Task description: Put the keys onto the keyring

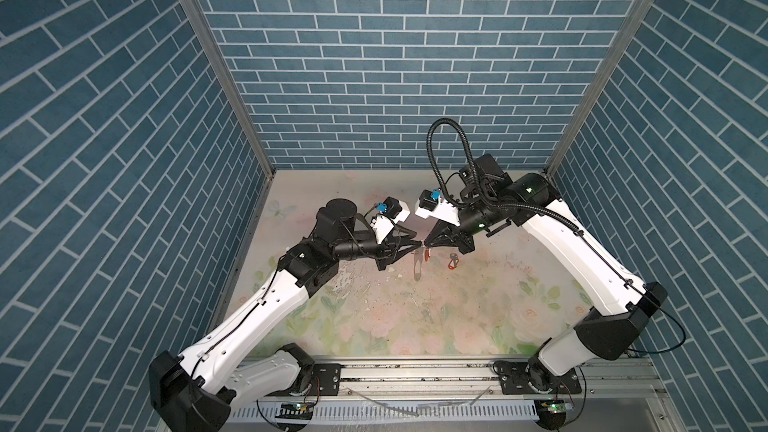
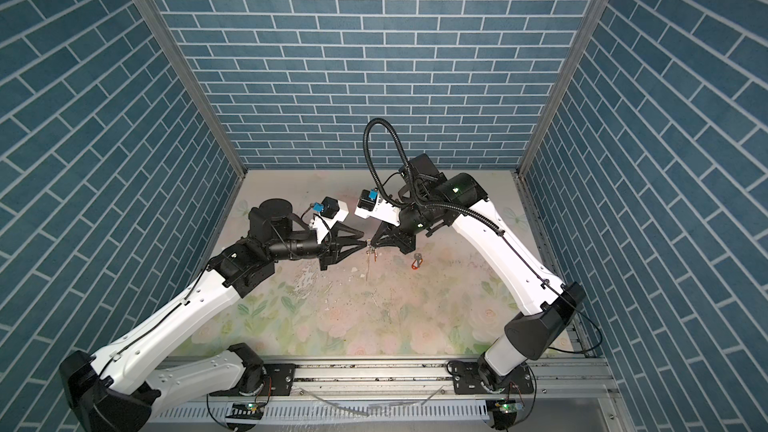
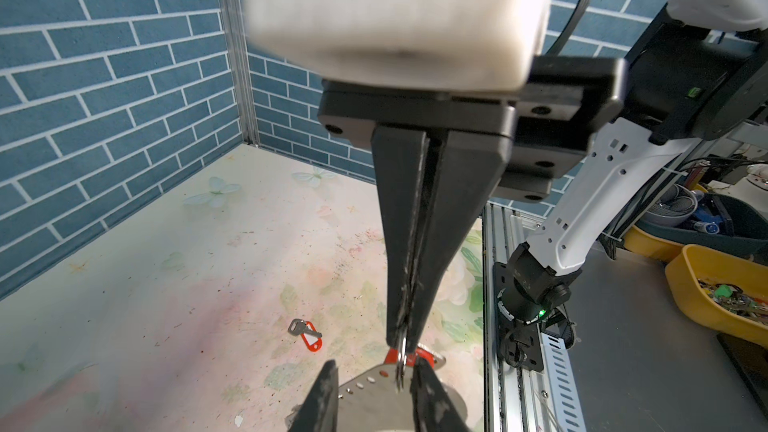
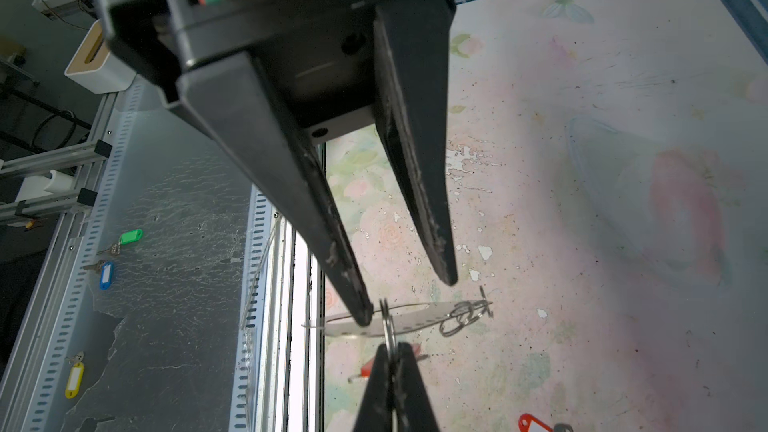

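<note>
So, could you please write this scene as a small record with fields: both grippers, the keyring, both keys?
left gripper: jaws partly apart, close to the right gripper's tips, nothing gripped yet
right gripper: shut on a small silver ring at the keyring's perforated edge
held key: its red tag hangs beside that ring
loose key: red-tagged, flat on the floral table, apart from both grippers
spare rings: bunched at the keyring's far end
threading: cannot tell whether the ring passes a hole yet
</note>
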